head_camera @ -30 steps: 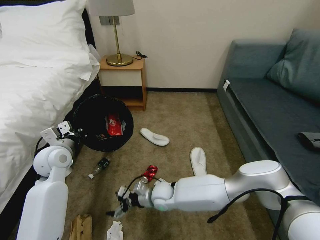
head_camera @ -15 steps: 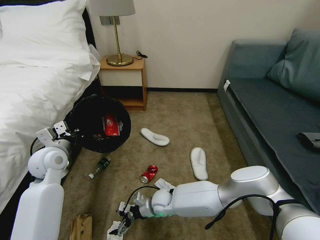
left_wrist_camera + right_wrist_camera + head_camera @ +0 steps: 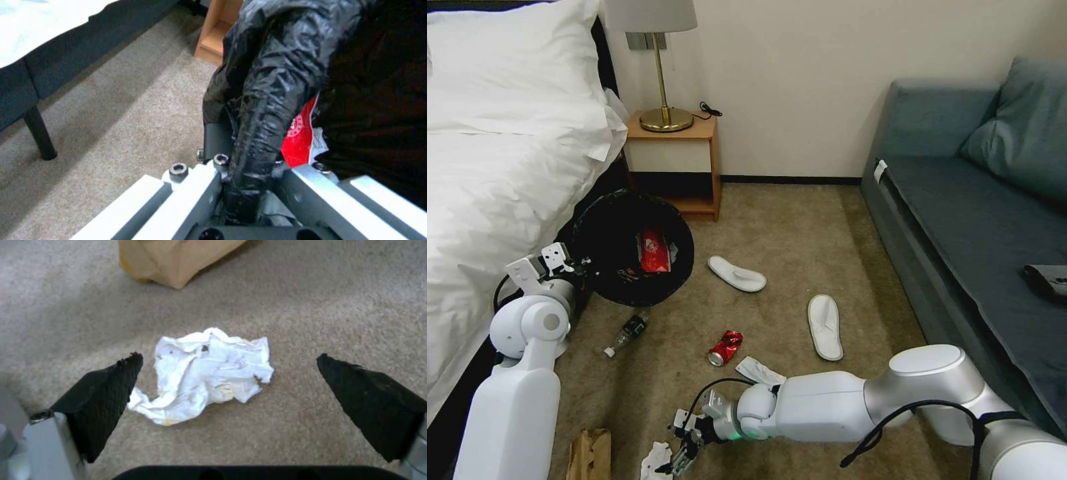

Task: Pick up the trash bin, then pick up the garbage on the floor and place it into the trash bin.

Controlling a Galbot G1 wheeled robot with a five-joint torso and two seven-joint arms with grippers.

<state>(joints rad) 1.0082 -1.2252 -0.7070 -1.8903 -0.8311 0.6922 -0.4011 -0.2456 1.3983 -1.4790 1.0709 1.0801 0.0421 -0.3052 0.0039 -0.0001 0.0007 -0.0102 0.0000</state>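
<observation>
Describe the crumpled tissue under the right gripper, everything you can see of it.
The tissue is a crumpled white sheet, thin and paper-like, with a few small dark specks and faint yellowish stains. It lies flat on the beige carpet, a tail of it trailing to one side. The open right gripper straddles it without touching. A brown paper bag lies close by, apart from it.

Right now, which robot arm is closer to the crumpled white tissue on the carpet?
Right. The right end effector hangs open over the crumpled white tissue; the left end effector grips the black-bagged trash bin farther away.

Left tool (image 3: 249,186): raised at left, jaws clamped. Right tool (image 3: 229,400): arm stretched low, pointing downward, jaws spread wide.
</observation>
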